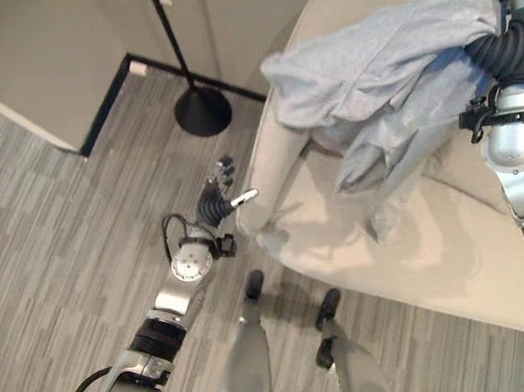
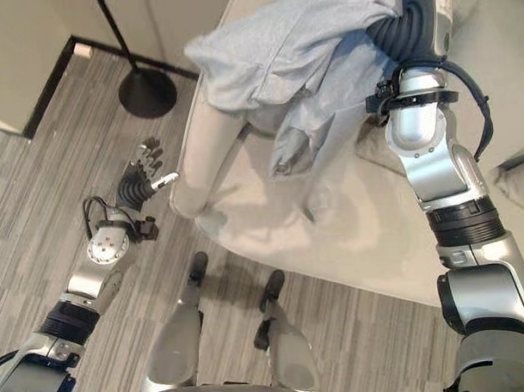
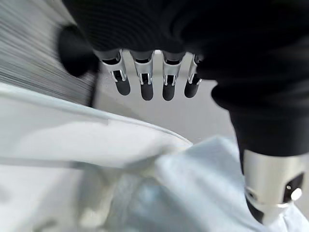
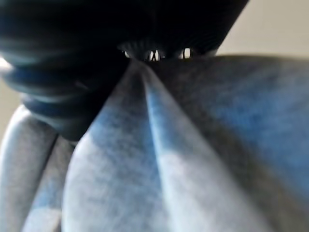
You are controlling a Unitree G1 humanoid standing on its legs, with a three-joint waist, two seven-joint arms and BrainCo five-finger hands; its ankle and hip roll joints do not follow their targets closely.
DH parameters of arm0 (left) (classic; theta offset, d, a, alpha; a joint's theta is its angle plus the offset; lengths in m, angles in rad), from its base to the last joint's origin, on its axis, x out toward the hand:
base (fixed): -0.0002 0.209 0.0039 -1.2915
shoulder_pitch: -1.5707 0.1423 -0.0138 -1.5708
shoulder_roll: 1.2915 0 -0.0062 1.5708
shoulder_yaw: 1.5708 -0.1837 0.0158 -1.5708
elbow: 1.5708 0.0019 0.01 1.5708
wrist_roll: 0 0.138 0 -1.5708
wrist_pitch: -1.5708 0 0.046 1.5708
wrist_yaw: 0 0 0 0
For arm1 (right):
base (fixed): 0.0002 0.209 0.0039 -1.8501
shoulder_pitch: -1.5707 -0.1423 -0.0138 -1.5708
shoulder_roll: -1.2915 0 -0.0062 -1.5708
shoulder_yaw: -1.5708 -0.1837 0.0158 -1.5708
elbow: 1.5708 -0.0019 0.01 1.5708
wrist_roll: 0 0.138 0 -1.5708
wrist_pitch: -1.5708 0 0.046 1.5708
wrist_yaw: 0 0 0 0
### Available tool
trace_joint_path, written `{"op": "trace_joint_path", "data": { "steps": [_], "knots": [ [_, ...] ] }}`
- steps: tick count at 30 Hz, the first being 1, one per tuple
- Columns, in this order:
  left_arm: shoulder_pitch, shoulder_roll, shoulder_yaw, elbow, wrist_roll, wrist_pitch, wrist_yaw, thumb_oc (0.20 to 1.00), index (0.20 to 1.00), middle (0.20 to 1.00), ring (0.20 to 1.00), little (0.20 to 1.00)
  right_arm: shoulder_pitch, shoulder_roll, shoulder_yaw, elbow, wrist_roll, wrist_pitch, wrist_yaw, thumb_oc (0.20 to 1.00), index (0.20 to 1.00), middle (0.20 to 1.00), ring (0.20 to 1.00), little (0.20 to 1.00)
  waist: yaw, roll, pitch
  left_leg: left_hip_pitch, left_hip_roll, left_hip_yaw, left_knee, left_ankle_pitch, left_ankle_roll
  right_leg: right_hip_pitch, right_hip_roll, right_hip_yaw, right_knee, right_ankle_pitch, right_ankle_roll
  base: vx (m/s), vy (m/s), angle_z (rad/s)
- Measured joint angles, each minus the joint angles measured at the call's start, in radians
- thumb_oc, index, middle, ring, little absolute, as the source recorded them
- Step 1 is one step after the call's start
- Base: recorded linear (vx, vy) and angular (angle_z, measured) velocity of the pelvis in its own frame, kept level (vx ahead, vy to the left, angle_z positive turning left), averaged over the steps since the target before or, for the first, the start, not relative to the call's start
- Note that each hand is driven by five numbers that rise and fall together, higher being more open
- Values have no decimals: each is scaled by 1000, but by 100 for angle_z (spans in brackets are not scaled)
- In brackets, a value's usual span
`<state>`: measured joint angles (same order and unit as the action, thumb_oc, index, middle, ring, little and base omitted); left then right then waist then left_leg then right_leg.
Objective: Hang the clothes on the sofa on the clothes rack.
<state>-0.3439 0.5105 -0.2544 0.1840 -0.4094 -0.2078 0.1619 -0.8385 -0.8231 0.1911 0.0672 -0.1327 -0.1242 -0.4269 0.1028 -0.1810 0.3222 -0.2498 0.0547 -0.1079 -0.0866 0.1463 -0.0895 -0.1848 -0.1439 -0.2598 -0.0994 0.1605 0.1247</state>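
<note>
Garment [image 2: 291, 49] gripped in right hand [image 2: 411, 27] above sofa [image 2: 367, 235].

Both head eyes look steeply down, sharing the sofa [image 1: 435, 233] and rack base [image 1: 202, 111]; wrist cameras sit very close along their hands.

A living room: beige sofa [image 1: 435, 233], grey striped carpet [image 1: 65, 237], black stand base [image 1: 202, 110] by the wall

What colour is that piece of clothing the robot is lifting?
Light grey-blue; the garment shows best in the left eye view.
</note>
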Motion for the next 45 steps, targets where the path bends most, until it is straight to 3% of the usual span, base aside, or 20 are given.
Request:
{"op": "trace_joint_path", "data": {
  "steps": [6, 9, 21, 33, 39, 45],
  "knots": [
    [11, 1, 20, -57, 0, 1, -22, 1000, 1000, 1000, 1000, 1000, 6, -48, 0, -26, 51, -21, 80, 200, 200, 200, 200, 200, -33, -7, -104, 83, 1, 45, -4, -34, 13, 55, -2, 46, 0, -20, 4, 84, 16, -19],
    [33, -9, 27, -61, 0, 1, -39, 1000, 1000, 1000, 1000, 1000, 17, -71, 8, -21, 74, -27, 106, 200, 200, 200, 200, 200, -52, 16, -164, 109, 1, 50, -5, -43, 14, 77, -2, 47, 0, -32, 4, 95, 21, -6],
    [82, -37, 27, -68, 0, 3, -62, 1000, 1000, 1000, 1000, 1000, 18, -139, 58, 30, 182, -34, 193, 200, 200, 200, 200, 200, -76, 78, -268, 196, 12, 96, -8, -68, 14, 138, 1, 90, -1, -43, 8, 28, -9, -11],
    [143, -48, 23, -81, 0, 16, -103, 1000, 1000, 1000, 1000, 1000, 18, -141, 67, 50, 213, -33, 227, 200, 200, 200, 200, 200, -74, 86, -288, 221, 12, 94, -11, -71, 20, 167, 1, 89, -2, -48, 5, 1, -6, 0],
    [140, 20, 17, -130, 72, 24, -132, 1000, 1000, 1000, 1000, 1000, 16, -141, 96, 69, 214, -27, 240, 200, 200, 200, 200, 200, -74, 101, -299, 233, 12, 92, -11, -73, 22, 180, 0, 87, -3, -50, 5, -1, -2, 1],
    [10, 75, -99, -120, 109, 50, -166, 1000, 1000, 1000, 1000, 1000, -43, -139, 156, 94, 231, -19, 259, 200, 200, 200, 200, 200, -77, 120, -313, 239, 12, 90, -11, -73, 23, 189, 0, 82, -3, -52, 4, -5, 0, 3]
  ]
}}
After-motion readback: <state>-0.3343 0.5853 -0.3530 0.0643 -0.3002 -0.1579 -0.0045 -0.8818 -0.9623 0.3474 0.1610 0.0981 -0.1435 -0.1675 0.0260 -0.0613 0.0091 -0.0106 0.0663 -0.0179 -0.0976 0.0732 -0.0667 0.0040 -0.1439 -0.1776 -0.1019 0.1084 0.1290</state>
